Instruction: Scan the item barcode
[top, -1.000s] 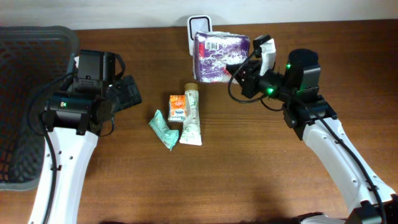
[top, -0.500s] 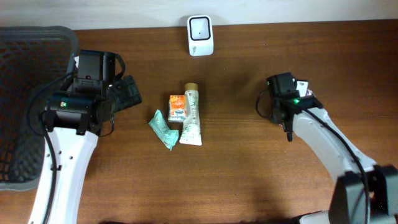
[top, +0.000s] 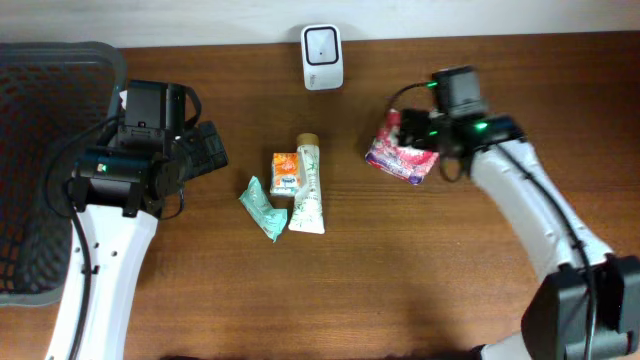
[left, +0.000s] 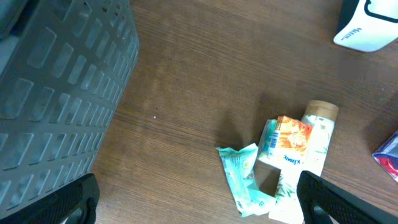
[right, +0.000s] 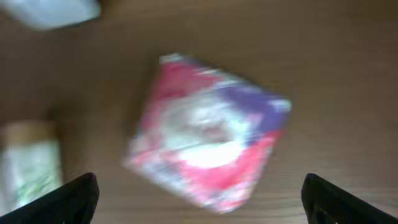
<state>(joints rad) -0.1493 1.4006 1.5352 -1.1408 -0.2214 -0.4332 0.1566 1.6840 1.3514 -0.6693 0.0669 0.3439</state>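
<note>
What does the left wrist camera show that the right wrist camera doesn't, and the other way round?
Left wrist only: the grey basket, the orange box and the green sachet. Right wrist only: the whole face of the purple-and-red packet, blurred; the left wrist catches just its corner. Both: the white scanner, the tube and the wooden table.

Matt brown wood grain across the table (top: 400, 260). Dark moulded plastic on the basket (top: 40, 120), glossy white plastic on the scanner (top: 322, 55). Shiny crinkled film on the packet (top: 400, 155), smooth plastic tube (top: 308, 195), printed card carton (top: 285, 172), wrinkled green sachet (top: 262, 207).
</note>
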